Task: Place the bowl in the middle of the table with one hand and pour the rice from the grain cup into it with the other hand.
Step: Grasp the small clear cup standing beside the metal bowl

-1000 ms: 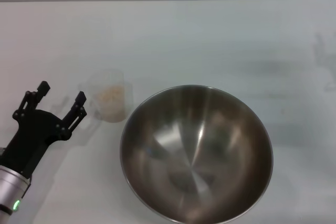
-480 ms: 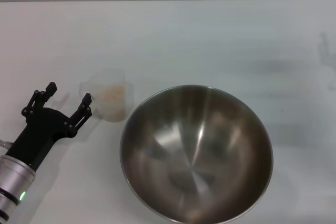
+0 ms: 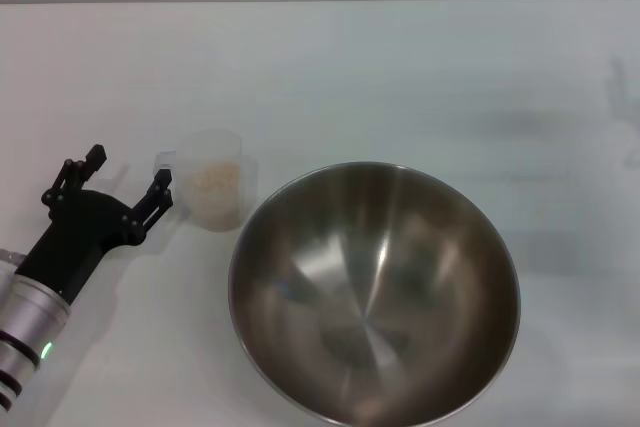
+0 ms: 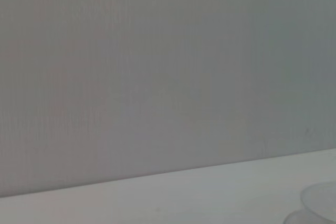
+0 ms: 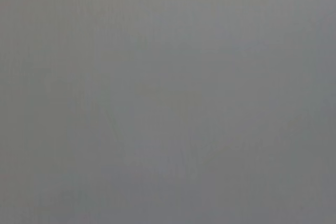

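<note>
Bowl [image 3: 375, 292] already sits on the table [image 3: 400, 67], roughly mid-table though nearer the front edge in head view, so the placing half looks done as far as I can judge; nothing holds it and the right gripper isn't in view anywhere (right wrist view shows only flat grey). Pouring half not started: the grain cup [image 3: 212, 192] stands upright on the table just left of the bowl rim, near but apparently not touching it, w/ the rice [image 3: 213, 179] inside as a pale beige heap, none in the bowl. Left gripper [image 3: 128, 180] is at the cup's left side, fingers spread wide, holding nothing; the nearer fingertip [image 3: 160, 190] is just beside the cup's small side handle, can't tell if it touches. Left to do, by my read: close on the cup, lift, carry over the bowl, tip. Materials: bowl is brushed stainless steel, big round hemisphere, shiny inside w/ soft streaky reflections, thin rim, much wider than the cup. Cup is frosted see-through plastic, tapered walls, light and small, prob easy to knock over w/ a sideways nudge. Rice is fine loose grains, should flow freely. Table is plain matte white, flat. Left wrist view shows only a bit of white table, a grey backdrop and a faint curved cup edge at one corner
</note>
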